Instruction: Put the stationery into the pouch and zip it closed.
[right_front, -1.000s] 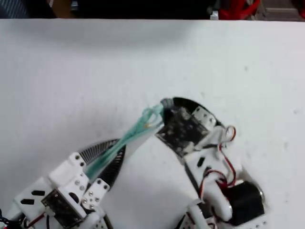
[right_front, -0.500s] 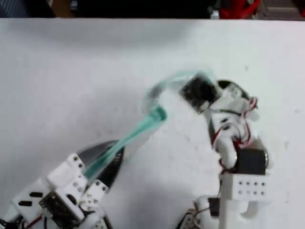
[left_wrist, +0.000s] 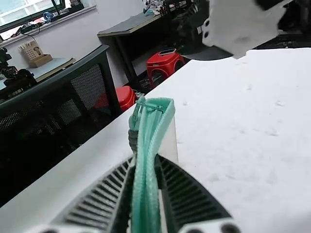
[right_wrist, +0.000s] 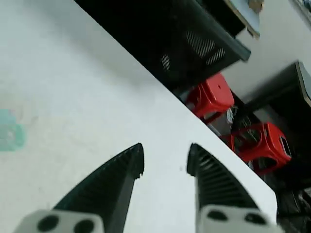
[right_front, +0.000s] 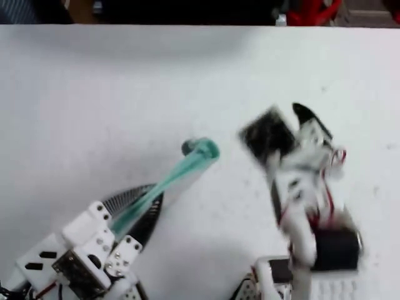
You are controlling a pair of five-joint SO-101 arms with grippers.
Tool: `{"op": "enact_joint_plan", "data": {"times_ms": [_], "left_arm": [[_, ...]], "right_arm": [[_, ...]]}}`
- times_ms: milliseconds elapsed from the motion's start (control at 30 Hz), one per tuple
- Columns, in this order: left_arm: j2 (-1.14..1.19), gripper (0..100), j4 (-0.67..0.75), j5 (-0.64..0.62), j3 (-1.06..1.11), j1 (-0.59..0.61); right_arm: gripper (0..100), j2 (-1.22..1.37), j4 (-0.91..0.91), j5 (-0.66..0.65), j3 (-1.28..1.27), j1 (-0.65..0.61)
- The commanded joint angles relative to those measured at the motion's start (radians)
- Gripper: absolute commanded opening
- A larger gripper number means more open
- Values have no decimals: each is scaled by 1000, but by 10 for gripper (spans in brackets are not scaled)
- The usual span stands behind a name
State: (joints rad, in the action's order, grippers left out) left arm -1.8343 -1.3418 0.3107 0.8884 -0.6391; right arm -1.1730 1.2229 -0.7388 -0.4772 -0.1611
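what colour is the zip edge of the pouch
The zip edge is teal green, best seen in the left wrist view, clamped in the left gripper.

One teal pouch [right_front: 169, 181], one white table [right_front: 94, 94] and two red stools [right_wrist: 210, 99] are showing, along with two grippers: left gripper [left_wrist: 146, 163] and right gripper [right_wrist: 165, 148].

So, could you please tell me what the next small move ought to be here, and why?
Probably the right end effector should move in toward the pouch's zip end while the left one keeps its hold. The pouch is clamped edge-on in it, its zip pull sits at the far end, so the zip looks closed, and the right end effector is open, empty and apart from it.
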Motion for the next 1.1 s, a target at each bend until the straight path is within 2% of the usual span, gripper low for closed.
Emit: {"op": "enact_joint_plan", "data": {"times_ms": [0, 167, 267, 367, 533, 700, 1067], "left_arm": [[5, 24, 11, 6, -2, -2], [5, 24, 11, 5, -2, -2], [5, 24, 9, 5, -2, -2], [5, 24, 6, 8, 2, -2], [5, 24, 18, 9, 40, -5], [5, 24, 18, 9, 44, -4], [5, 24, 17, 9, 44, -8]], "right_arm": [[179, -65, 157, 17, 126, -154], [180, -28, 328, 12, 238, -302], [180, 48, 437, -64, 302, -418], [180, 139, 492, -80, 381, -516], [198, 246, 495, -80, 482, -558], [361, 260, 496, -81, 420, -625], [368, 263, 496, -186, 318, -696]]}}
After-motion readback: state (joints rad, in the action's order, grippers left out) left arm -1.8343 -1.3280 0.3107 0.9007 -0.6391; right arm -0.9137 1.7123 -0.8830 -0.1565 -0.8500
